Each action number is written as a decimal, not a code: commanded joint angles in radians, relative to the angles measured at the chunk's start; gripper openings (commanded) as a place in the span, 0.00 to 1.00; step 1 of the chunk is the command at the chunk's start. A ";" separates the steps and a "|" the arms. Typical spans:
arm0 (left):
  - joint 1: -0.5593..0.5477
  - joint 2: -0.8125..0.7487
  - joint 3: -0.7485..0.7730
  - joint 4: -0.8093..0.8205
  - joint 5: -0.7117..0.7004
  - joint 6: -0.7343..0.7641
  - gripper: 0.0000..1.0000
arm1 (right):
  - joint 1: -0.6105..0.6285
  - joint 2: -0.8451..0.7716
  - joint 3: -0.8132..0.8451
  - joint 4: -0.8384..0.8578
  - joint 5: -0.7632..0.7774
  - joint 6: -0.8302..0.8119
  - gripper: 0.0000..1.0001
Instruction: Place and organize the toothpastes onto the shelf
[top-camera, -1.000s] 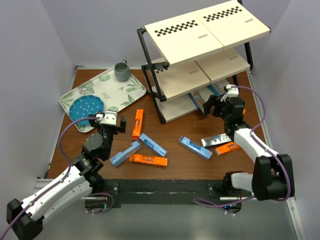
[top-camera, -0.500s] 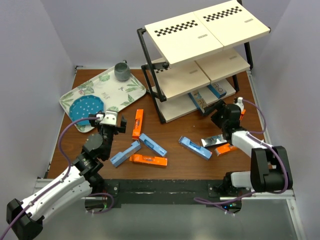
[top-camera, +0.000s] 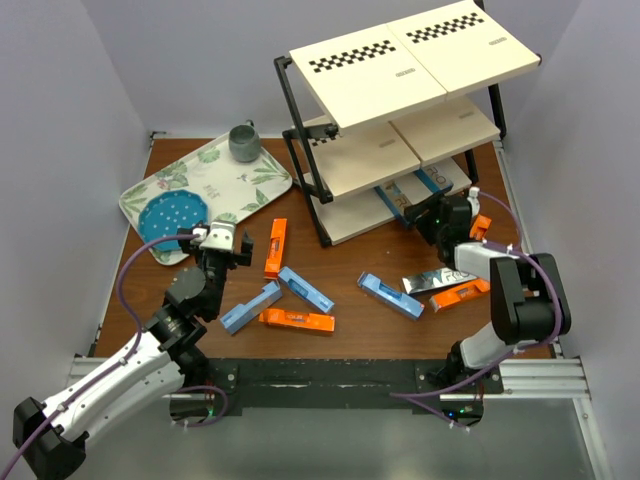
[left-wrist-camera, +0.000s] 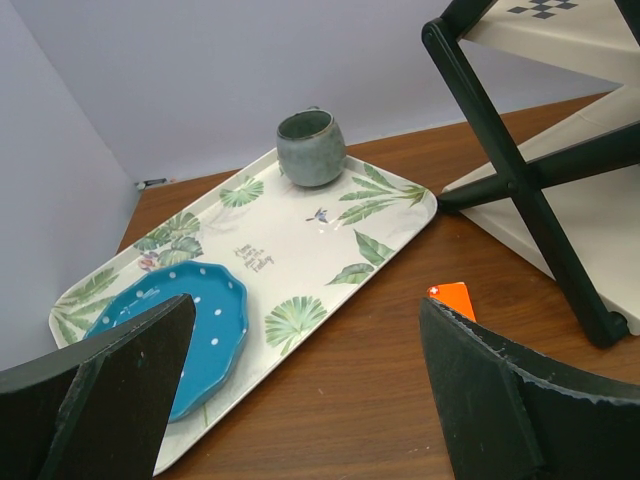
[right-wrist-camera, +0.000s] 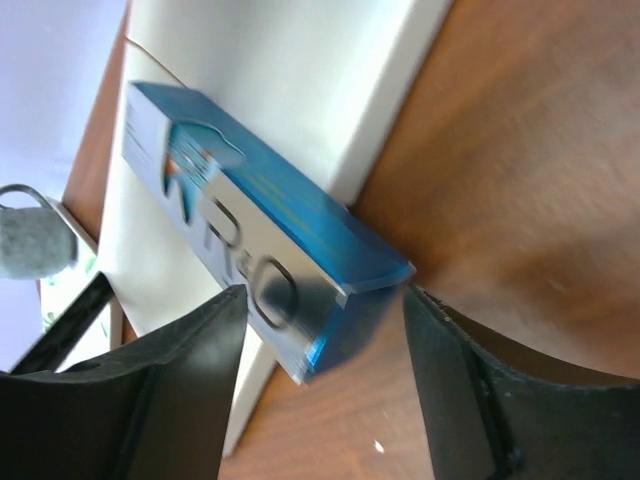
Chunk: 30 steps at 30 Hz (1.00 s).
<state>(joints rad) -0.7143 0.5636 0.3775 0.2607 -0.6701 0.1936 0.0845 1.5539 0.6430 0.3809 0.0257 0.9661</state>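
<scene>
Your right fingers (right-wrist-camera: 320, 300) sit at the shelf's (top-camera: 370, 90) bottom board, one on each side of the near end of a blue carton (right-wrist-camera: 260, 220). They stand partly open, about as wide as the carton. From these views you cannot tell whether the pads already press on it or only flank it.

The carton lies on that bottom board with its long axis running back into the shelf. Its near end points straight at your fingers and reaches just past the board's front edge. Any push or regrip has to follow that axis.

The overhead view places the right arm at the shelf's right front corner but hides the contact, which only the right wrist view shows. The overhead view alone shows the remaining work: eight cartons loose on the desk (top-camera: 350, 255) in front of the shelf. Four of them, including an orange carton (top-camera: 275, 247), lie nearer your left fingers (top-camera: 222, 240). Those gape fully and hold nothing, facing a leaf-patterned tray (left-wrist-camera: 300, 240) left of the shelf.
</scene>
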 joint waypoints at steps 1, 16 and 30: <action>0.004 0.004 0.008 0.037 -0.016 -0.008 0.99 | 0.004 0.032 0.079 0.058 0.007 -0.004 0.63; 0.004 0.004 0.008 0.040 -0.022 0.000 0.99 | 0.099 0.061 0.133 0.003 0.095 0.132 0.50; 0.004 -0.010 0.008 0.040 -0.020 0.000 0.99 | 0.124 0.061 0.152 -0.007 0.089 0.164 0.49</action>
<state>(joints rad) -0.7143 0.5625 0.3775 0.2615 -0.6842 0.1940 0.1974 1.6283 0.7517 0.3611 0.0952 1.1065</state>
